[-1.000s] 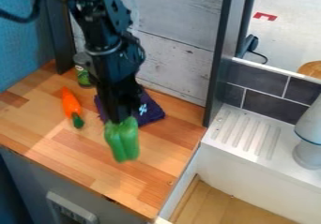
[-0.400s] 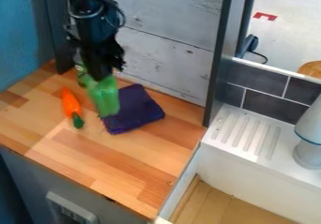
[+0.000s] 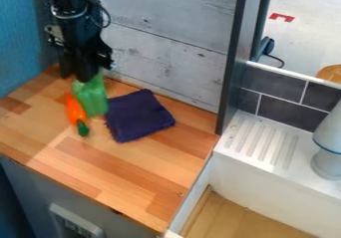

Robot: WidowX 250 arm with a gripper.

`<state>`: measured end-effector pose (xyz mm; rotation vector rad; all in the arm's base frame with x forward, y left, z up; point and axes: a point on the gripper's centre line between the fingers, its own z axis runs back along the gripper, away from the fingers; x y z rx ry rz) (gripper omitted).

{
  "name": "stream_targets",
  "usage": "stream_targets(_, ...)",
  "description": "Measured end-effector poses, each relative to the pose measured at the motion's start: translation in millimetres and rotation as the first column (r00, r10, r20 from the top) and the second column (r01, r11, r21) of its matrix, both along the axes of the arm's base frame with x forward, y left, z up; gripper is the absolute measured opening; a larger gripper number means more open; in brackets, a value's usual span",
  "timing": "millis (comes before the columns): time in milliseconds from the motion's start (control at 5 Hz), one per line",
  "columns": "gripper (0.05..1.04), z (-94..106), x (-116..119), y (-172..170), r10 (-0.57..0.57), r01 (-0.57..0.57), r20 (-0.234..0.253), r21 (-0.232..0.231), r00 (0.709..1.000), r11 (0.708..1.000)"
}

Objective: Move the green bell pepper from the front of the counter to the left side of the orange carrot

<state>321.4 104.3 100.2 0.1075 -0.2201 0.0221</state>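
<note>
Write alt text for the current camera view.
A black robot gripper holds a green pepper above a wooden counter, partly in front of an orange carrot and left of a folded purple cloth in the picture.

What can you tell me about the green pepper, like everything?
The green pepper is bright and chunky, with long grooves down it, and looks like plastic. The black pincer holds its upper end, partly hiding it. It hangs nearly upright, covering part of the orange toy in the picture, left of the purple cloth. I can't tell whether its bottom touches the wooden counter.
</note>
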Motion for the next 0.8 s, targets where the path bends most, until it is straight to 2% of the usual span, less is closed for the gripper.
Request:
stream_targets(200,0.098,-3.3,0.8,18.9,0.070,-0.070,-0.010,-0.008,0.998,0.998)
stream_targets(400,0.098,-14.8,-6.8,38.7,0.153,-0.155,-0.044,-0.032,0.987,0.987)
stream_targets(600,0.098,-16.9,-14.9,55.6,0.226,-0.228,-0.046,-0.039,0.973,0.973)
stream_targets(800,0.098,-24.3,-25.1,74.2,0.290,-0.291,-0.073,0.003,0.954,0.957)
